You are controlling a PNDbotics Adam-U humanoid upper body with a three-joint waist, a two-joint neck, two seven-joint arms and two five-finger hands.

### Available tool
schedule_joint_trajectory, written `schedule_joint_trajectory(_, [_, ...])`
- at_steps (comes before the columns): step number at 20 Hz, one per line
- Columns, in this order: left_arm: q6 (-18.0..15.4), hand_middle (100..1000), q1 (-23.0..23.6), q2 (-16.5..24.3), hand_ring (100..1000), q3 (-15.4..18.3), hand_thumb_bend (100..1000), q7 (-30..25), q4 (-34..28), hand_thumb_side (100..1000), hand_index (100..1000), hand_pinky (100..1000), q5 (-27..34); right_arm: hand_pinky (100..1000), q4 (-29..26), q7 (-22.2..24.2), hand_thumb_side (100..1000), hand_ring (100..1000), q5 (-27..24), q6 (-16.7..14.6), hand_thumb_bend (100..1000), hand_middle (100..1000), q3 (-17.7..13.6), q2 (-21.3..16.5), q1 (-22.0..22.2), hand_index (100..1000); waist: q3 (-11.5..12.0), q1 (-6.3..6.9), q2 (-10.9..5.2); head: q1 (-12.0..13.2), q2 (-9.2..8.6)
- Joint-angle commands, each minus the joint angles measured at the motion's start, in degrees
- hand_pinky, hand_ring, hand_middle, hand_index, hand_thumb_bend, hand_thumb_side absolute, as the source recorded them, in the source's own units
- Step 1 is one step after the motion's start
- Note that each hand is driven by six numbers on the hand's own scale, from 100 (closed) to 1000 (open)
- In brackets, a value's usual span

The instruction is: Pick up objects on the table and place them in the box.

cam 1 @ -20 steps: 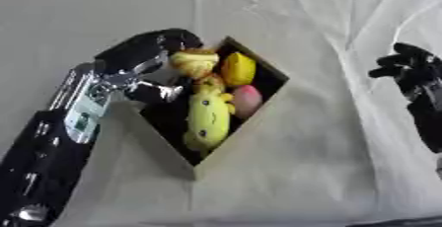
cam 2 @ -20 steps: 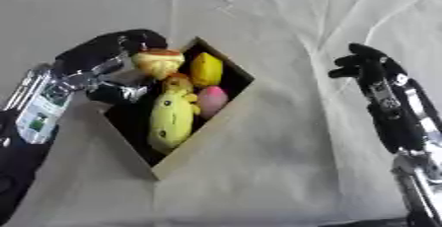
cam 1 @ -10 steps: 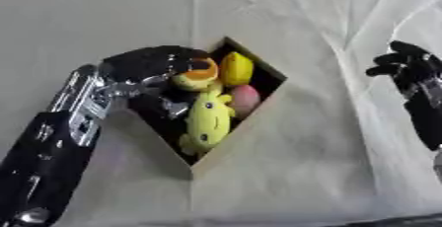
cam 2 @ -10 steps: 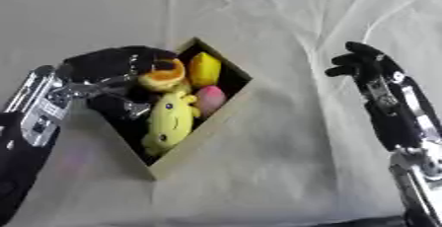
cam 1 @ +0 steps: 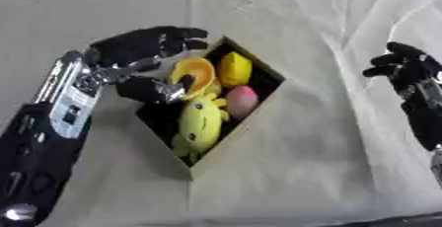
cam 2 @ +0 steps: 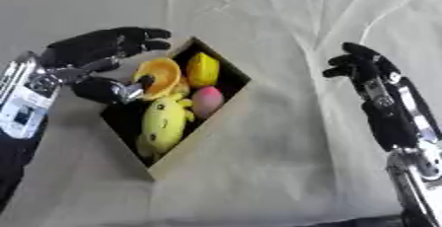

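A table covered in a creased beige cloth fills both views; only a dark strip shows along the far edge, and nothing of the room can be made out there.

A shallow cardboard box lies on the cloth left of centre, turned so one corner points away from the robot. Its inside is dark. In it lie a yellow plush toy with a small face, stretched along the near half, a pink egg-shaped thing just beside the toy's head, a yellow lemon-like thing in the far corner, and an orange bowl-shaped piece tilted on its edge against the lemon's left side.

The left hand hovers over the box's far-left wall, fingers spread forward and fairly straight, the thumb reaching down to the orange piece; whether it touches cannot be told. It clasps nothing.

The right hand hangs well apart at the right, above the cloth, fingers loosely bent and empty.
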Motion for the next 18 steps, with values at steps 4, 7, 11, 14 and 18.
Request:
schedule_joint_trajectory(4, [0.30,1000,-2.23,3.31,1000,0.22,164,-7.60,-7.59,885,1000,1000,10.75,1000,-0.83,0.01,689,695,0.06,0.14,100,685,-0.34,-0.81,0.05,861,-0.06,0.36,-2.13,0.21,0.20])
schedule_joint_trajectory(7, [1.70,1000,-1.91,3.43,1000,0.44,125,-10.18,-10.83,840,1000,1000,14.54,1000,-0.83,0.01,688,695,-0.12,0.29,100,684,-0.41,-0.75,0.08,861,-0.11,0.30,-2.24,0.45,0.20])
schedule_joint_trajectory(11, [8.37,924,-1.31,5.01,970,4.61,100,-3.82,-13.04,596,990,919,18.05,1000,-0.83,-0.14,678,697,-0.41,-0.22,100,684,-0.62,-1.00,0.20,861,-0.06,0.35,-2.43,0.14,0.20])
schedule_joint_trajectory(14, [14.37,858,-0.48,8.23,918,8.80,100,4.87,-13.12,567,958,854,27.06,1000,-0.83,-0.20,665,698,-1.07,-1.68,100,685,-0.87,-1.63,0.24,860,-0.03,0.43,-2.44,-0.22,0.20])
schedule_joint_trajectory(18, [17.72,763,2.21,15.74,848,15.45,100,17.99,-14.43,570,908,775,41.36,1000,-0.83,-0.42,649,700,-1.80,-4.43,100,687,-1.52,-2.17,0.56,860,0.13,0.26,-2.08,-0.65,0.20])
